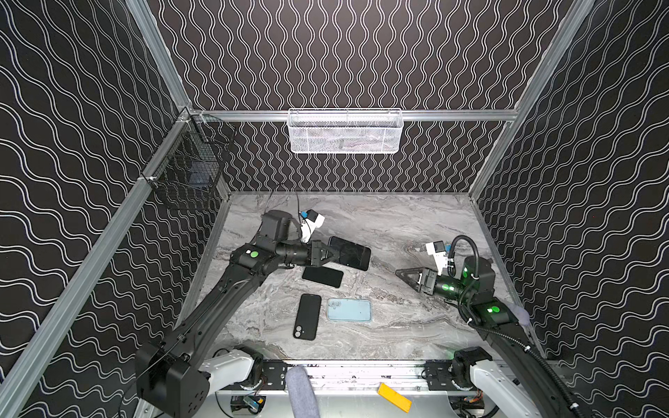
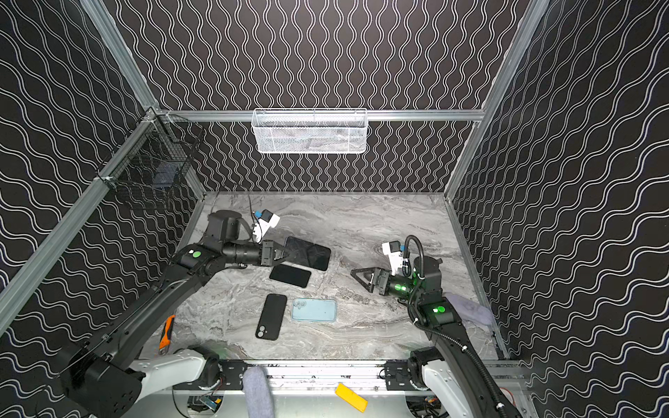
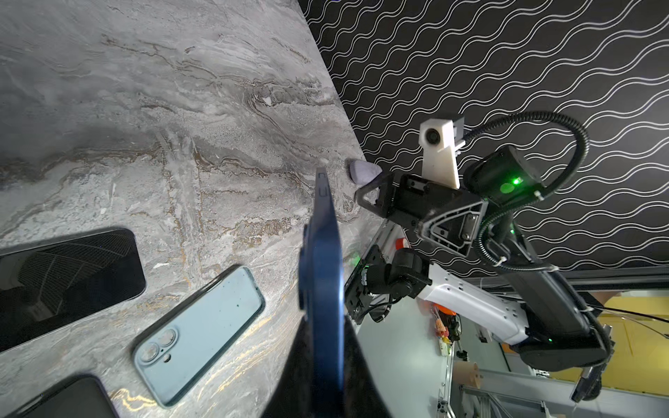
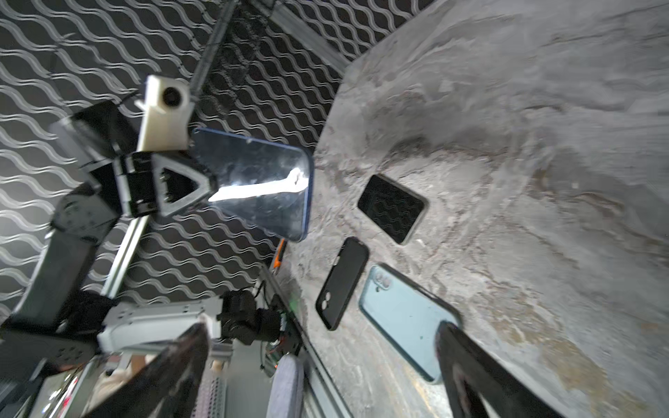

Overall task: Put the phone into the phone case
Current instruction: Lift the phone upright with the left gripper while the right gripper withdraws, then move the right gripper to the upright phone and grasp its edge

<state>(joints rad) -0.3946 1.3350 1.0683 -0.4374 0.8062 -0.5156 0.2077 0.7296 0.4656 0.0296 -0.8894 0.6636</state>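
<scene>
Above the table (image 1: 398,224), left pincer (image 1: 336,253) gripping phone (image 1: 353,253) — right pincer (image 1: 402,275) spread.

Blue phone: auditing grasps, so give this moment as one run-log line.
left gripper: shut on blue phone, above table | right gripper: open, empty | black case: flat on table

Left gripper (image 2: 288,255) clamped on the end of a dark phone (image 2: 311,253) beyond the pale blue case (image 2: 314,310); second phone (image 2: 290,275) lying flat nearer that case, black case (image 2: 271,316) just beside it, right gripper (image 2: 360,280) gaping off to its right.
</scene>
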